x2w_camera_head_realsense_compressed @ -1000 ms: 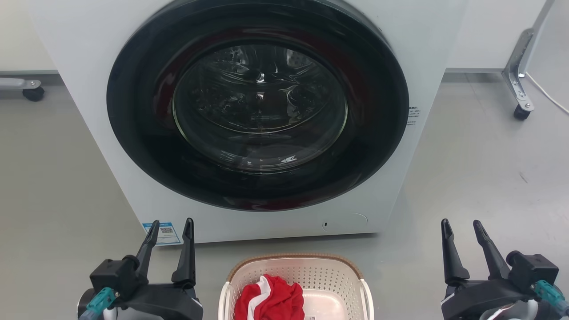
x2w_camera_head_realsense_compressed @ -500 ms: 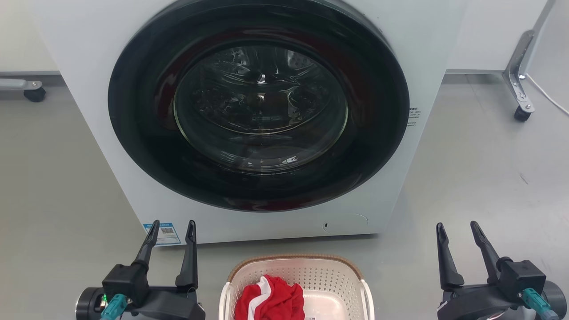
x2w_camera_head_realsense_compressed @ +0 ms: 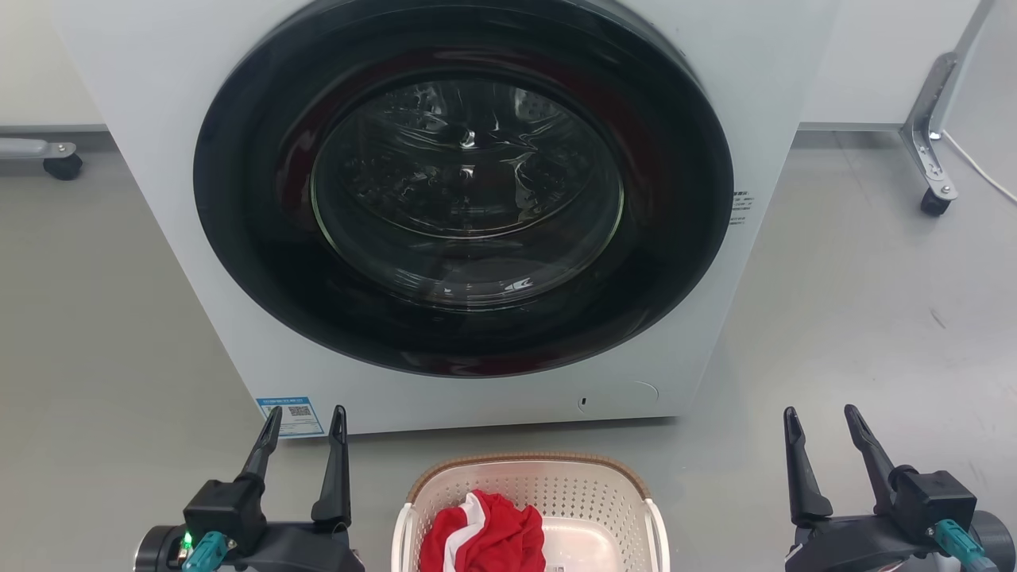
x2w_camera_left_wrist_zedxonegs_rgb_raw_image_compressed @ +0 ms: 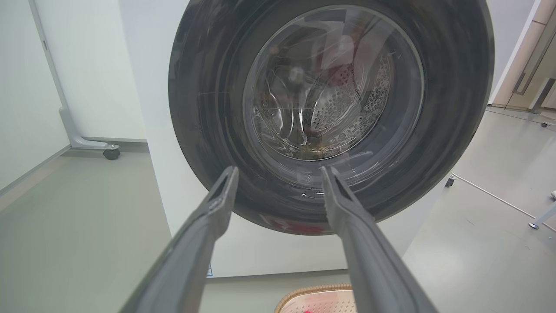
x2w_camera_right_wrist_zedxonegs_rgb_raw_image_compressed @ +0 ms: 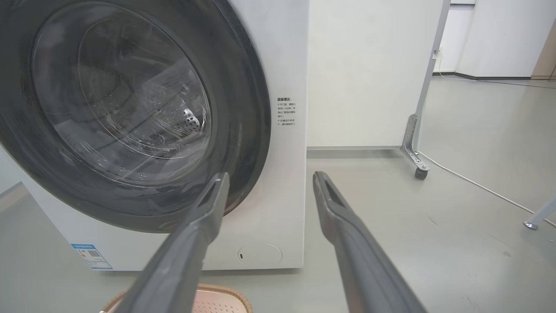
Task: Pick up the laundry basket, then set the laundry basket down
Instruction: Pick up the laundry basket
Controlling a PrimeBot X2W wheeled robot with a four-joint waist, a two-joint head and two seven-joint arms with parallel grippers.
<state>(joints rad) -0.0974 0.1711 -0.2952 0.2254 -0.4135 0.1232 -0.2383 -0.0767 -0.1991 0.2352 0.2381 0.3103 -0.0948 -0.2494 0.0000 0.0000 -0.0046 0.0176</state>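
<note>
The laundry basket [x2w_camera_head_realsense_compressed: 556, 488], cream-white and perforated with a brown woven-look rim, stands on the floor at the bottom middle of the head view, holding a red and white garment [x2w_camera_head_realsense_compressed: 481, 536]. Its rim also peeks in at the bottom of the left wrist view, laundry basket [x2w_camera_left_wrist_zedxonegs_rgb_raw_image_compressed: 304, 293], and of the right wrist view, laundry basket [x2w_camera_right_wrist_zedxonegs_rgb_raw_image_compressed: 226, 300]. My left gripper [x2w_camera_head_realsense_compressed: 306, 415] hangs open to the basket's left, apart from it. My right gripper [x2w_camera_head_realsense_compressed: 820, 415] hangs open well to the basket's right. Both hold nothing.
A large white washing machine [x2w_camera_head_realsense_compressed: 143, 143] with a round dark door [x2w_camera_head_realsense_compressed: 461, 183], shut, stands just behind the basket. Wheeled frame legs sit at the far left [x2w_camera_head_realsense_compressed: 59, 165] and far right [x2w_camera_head_realsense_compressed: 933, 199]. A white cable [x2w_camera_head_realsense_compressed: 981, 171] runs over the grey floor at right.
Both grippers have sunk a little lower in the head view and their wrists have turned. The basket and the washing machine have stayed put.
</note>
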